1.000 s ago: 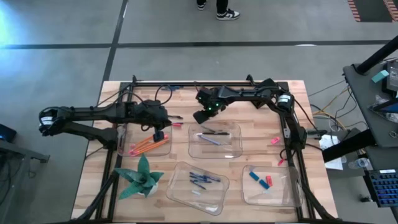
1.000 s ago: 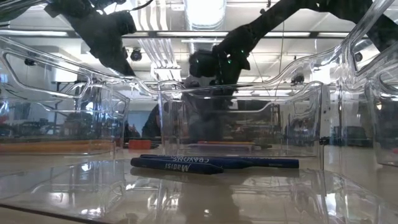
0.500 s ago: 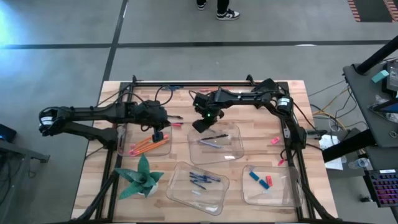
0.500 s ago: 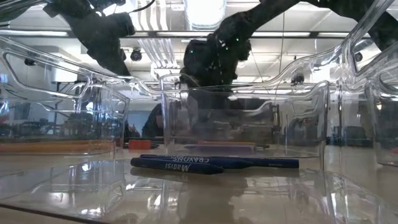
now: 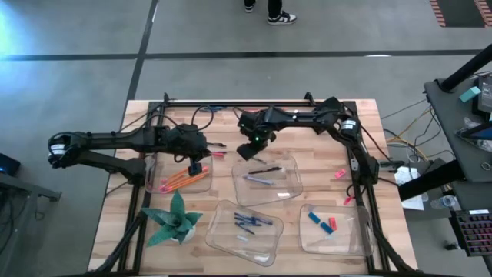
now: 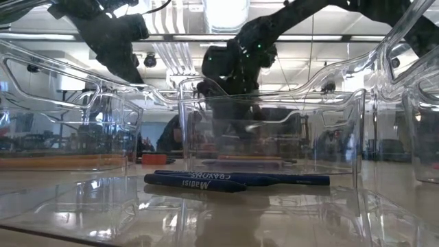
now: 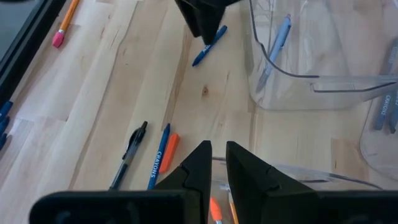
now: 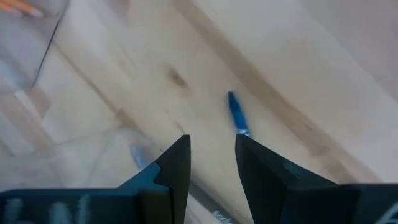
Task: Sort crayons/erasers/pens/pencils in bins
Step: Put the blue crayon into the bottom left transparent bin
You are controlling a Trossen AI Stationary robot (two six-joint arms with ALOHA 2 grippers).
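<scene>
From above, you can see the right tool hanging over the pale wooden counter just behind the middle clear plastic bin, the one with pens in it; the left tool sits over the clear bin of thin orange pencils. From the low camera, two dark blue crayons lie flat in the near bin, and both arms hang above the bins behind. From the left wrist, your left tool has its fingers nearly together with nothing between them, and a black pen, a blue crayon and a short orange stick lie loose on the counter ahead. From the right wrist, your right tool has its fingers a little apart and empty, with a small blue crayon lying on the wood just past them. That crayon should be light, stiff and smooth, so it may roll. Pinch it across the middle, from both sides.
</scene>
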